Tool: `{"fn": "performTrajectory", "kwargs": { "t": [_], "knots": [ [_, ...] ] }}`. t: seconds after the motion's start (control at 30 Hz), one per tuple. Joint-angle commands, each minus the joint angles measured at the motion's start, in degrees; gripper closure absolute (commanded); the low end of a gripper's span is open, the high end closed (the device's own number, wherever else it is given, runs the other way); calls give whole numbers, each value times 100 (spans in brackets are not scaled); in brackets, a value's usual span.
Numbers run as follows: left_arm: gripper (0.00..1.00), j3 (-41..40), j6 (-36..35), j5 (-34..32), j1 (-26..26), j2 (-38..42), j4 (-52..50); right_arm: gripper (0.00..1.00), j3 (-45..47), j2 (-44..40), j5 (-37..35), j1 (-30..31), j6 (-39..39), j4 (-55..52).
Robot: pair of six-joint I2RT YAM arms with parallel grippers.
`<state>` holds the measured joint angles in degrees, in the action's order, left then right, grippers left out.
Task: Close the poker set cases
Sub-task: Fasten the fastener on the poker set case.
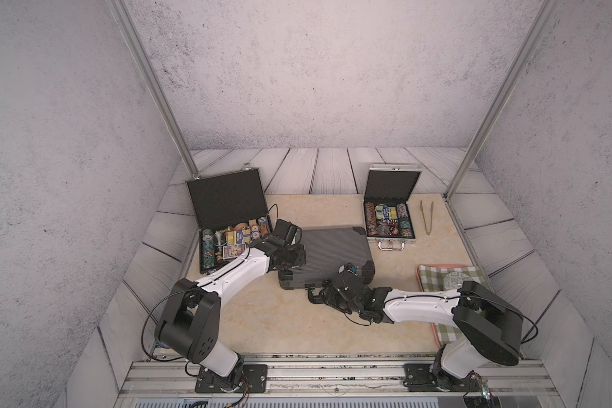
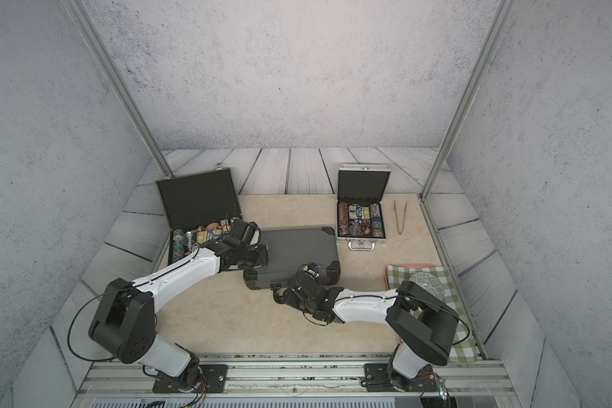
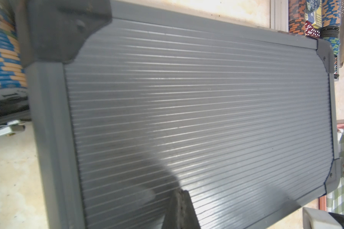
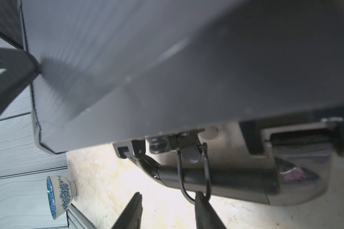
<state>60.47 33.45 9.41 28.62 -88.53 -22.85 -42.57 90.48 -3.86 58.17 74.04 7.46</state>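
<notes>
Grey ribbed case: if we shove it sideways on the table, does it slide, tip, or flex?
Likely slides rather than tips: the grey case lies flat and wide on the smooth table. Probably stiff: framed edges, black corner caps. Possibly heavy if chip-filled like the silver case; its contents are hidden.

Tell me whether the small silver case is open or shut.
Open. In both top views the small silver case has its lid standing up at the back, with chips showing in the tray.
</notes>
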Motion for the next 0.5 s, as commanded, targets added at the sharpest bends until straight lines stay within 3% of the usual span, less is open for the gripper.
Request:
{"fn": "performTrajectory", "kwargs": {
  "t": [0.0,0.23,0.47],
  "knots": [
    [100,-154,-67,-172,-50,-85,-693,53,-164,-163,-186,-17,-329,-395],
    [100,-46,-129,-254,-50,-44,-805,57,-769,-440,-856,209,-2134,-2297],
    [100,19,-137,-264,-58,-97,-852,57,-1154,-150,-527,299,-4083,-3008]
  ]
}}
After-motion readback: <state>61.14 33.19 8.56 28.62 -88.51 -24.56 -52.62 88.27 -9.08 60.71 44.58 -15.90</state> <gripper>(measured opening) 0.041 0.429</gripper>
